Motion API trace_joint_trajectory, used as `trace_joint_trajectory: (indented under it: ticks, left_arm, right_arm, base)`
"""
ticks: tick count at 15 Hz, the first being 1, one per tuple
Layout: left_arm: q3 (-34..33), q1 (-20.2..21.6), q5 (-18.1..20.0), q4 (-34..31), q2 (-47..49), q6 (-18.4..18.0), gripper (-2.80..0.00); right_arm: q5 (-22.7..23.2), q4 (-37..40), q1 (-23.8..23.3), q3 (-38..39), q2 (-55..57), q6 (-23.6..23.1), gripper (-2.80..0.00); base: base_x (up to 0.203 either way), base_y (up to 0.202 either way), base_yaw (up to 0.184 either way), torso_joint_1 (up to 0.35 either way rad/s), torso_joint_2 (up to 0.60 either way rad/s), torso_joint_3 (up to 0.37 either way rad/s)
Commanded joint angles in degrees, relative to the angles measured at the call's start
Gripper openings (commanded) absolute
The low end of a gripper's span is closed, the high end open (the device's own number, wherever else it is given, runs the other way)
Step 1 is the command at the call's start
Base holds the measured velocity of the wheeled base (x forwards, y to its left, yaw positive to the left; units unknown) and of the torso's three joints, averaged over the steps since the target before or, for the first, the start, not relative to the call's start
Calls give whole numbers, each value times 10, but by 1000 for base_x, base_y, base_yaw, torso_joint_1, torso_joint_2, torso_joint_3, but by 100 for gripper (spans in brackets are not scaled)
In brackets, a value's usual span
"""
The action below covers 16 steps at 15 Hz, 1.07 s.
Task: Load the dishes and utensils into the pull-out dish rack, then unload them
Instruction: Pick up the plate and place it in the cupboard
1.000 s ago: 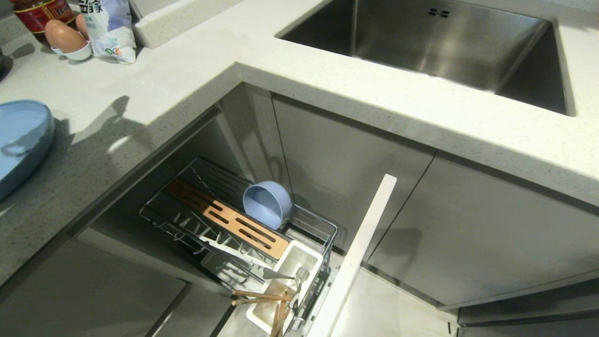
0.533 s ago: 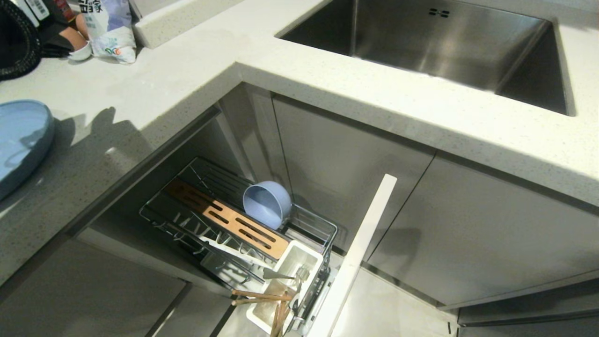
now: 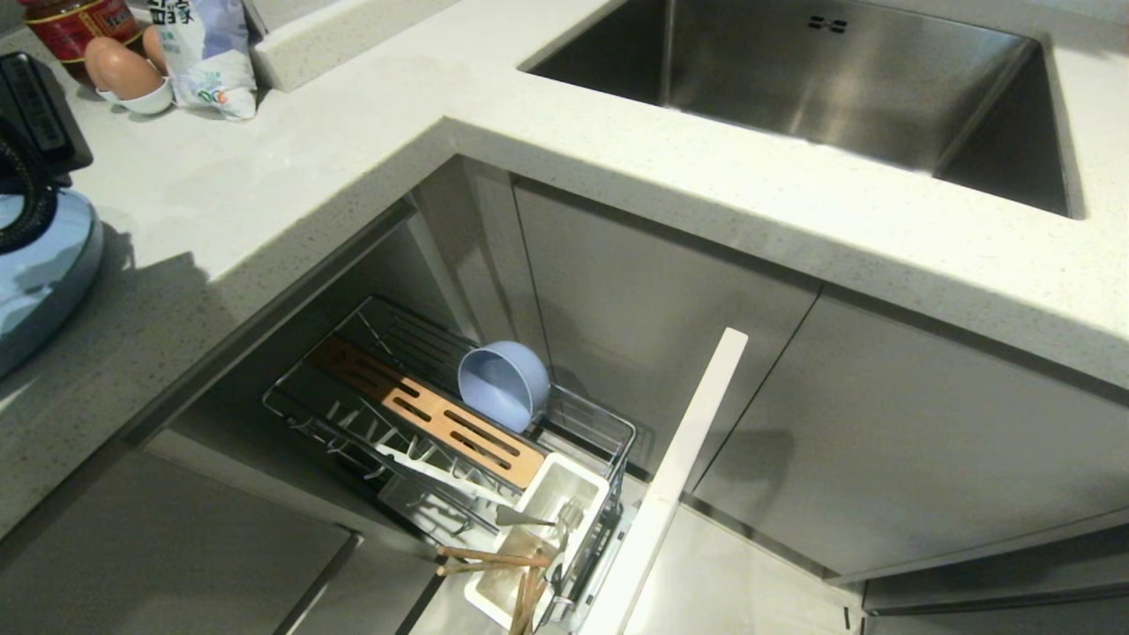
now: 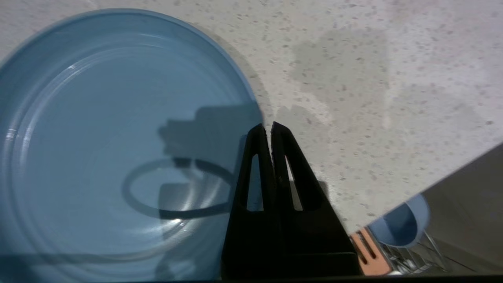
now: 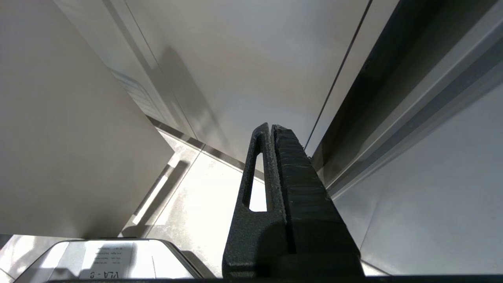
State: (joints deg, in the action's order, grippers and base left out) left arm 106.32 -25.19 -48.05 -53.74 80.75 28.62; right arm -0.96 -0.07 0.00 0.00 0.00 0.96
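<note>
Speckled white surface [image 4: 353,78] carries the plate [image 4: 98,137]; left gripper [image 4: 271,126], fingers pressed together, hangs over its rim. Plate looks stiff, smooth, breakable; grab the rim.

One plate [image 4: 98,129], one bowl [image 3: 503,382], several chopsticks [image 3: 494,557], two eggs [image 3: 119,69], one sink [image 3: 820,79].
</note>
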Motion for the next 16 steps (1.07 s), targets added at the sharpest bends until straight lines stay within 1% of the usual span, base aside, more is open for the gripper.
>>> trace_joint_trajectory:
  ticks: [1,7,9,11,13,16]
  left_arm:
    - [-5,1,-13,-4,-1,2,0]
    - [-6,2,-15,-5,9,2,0]
    - [-8,13,-13,-5,18,3,0]
    - [-15,36,-11,-6,22,4,0]
    - [-26,50,-5,-6,20,5,0]
    - [-48,58,12,-2,19,6,0]
  right_arm:
    - [0,0,0,1,0,0,-280]
    - [0,0,0,0,0,0,-280]
    - [0,0,0,1,0,0,-280]
    - [0,0,0,0,0,0,-280]
    - [0,0,0,0,0,0,-280]
    - [0,0,0,0,0,0,-280]
  base:
    - [0,0,0,0,0,0]
    - [0,0,0,0,0,0]
    - [0,0,0,0,0,0]
    - [0,0,0,0,0,0]
    - [0,0,0,0,0,0]
    - [0,0,0,0,0,0]
